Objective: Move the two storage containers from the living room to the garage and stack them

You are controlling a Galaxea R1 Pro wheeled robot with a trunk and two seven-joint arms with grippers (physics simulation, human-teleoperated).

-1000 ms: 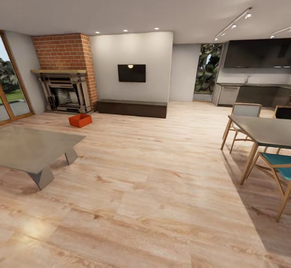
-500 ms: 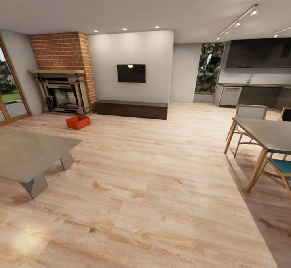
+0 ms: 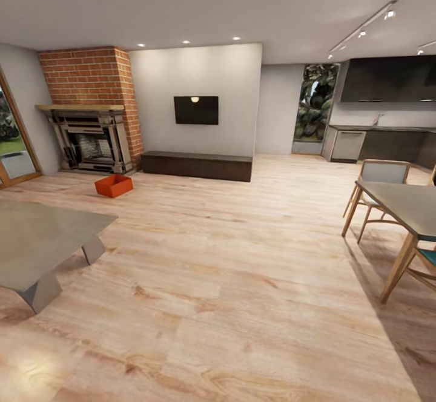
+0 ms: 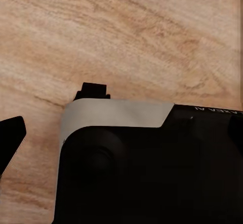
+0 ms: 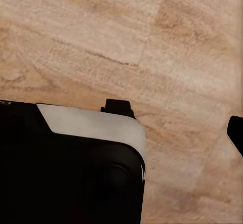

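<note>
One orange-red storage container sits on the light wood-plank floor of the living room, far ahead on the left, in front of the brick fireplace. It is open-topped and stands alone, well out of reach. In the left wrist view a black fingertip hangs over bare planks beside the robot's dark body. A black fingertip shows at the frame's edge in the right wrist view. Each finger sits far out to the side with nothing held.
A grey low table stands close on the left. A dining table with wooden chairs is on the right. A long dark cabinet runs under the wall TV. A wide strip of wood floor runs down the middle.
The head view has shifted as the robot rolls forward. The low table and dining set slide outward in the picture, and the container sits slightly further left and lower.
</note>
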